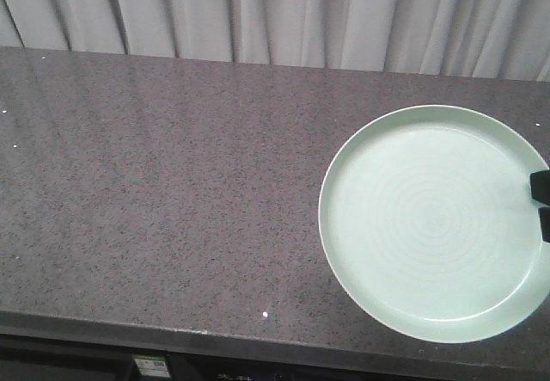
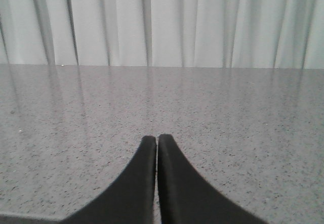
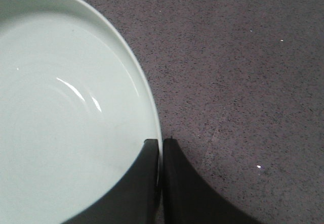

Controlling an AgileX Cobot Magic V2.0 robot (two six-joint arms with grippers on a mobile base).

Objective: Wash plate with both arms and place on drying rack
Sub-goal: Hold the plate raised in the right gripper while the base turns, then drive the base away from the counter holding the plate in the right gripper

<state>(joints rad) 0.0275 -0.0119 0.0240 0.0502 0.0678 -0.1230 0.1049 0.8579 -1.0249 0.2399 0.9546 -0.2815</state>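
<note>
Plate (image 1: 430, 222): held tilted above the desk (image 1: 172, 183), near right, rim clamped in my right hand (image 3: 161, 148); left hand (image 2: 157, 140) pressed together, holding nothing, over the desk; step, I judge: pickup done, next needing a carry.

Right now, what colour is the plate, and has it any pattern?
The plate is pale mint green with faint concentric rings, clearest in the front-facing view.
</note>
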